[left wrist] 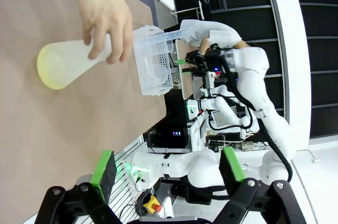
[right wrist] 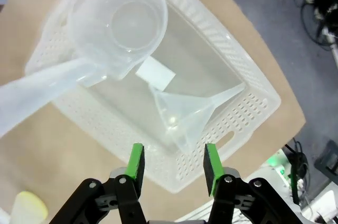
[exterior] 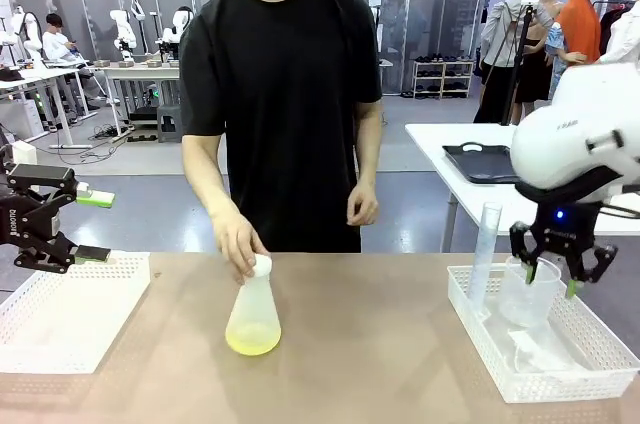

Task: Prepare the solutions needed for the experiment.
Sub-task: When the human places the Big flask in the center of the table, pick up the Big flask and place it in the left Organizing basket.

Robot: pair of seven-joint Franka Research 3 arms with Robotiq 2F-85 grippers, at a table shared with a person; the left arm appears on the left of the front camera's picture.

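No legible text. Lettering on the left gripper (exterior: pixel 93 225) body, at the frame's left edge, is too small to read.

Count on table: two white perforated baskets, left basket (exterior: pixel 60 319) and right basket (exterior: pixel 560 384); one conical flask (exterior: pixel 253 309) with one shallow layer of yellow-green solution (exterior: pixel 252 342); one beaker (exterior: pixel 525 302); one graduated cylinder (exterior: pixel 485 244); one funnel (right wrist: pixel 182 115). Two grippers: left gripper (exterior: pixel 93 225), right gripper (exterior: pixel 549 279). One person, two hands: one hand (exterior: pixel 238 242), other hand (exterior: pixel 362 206).
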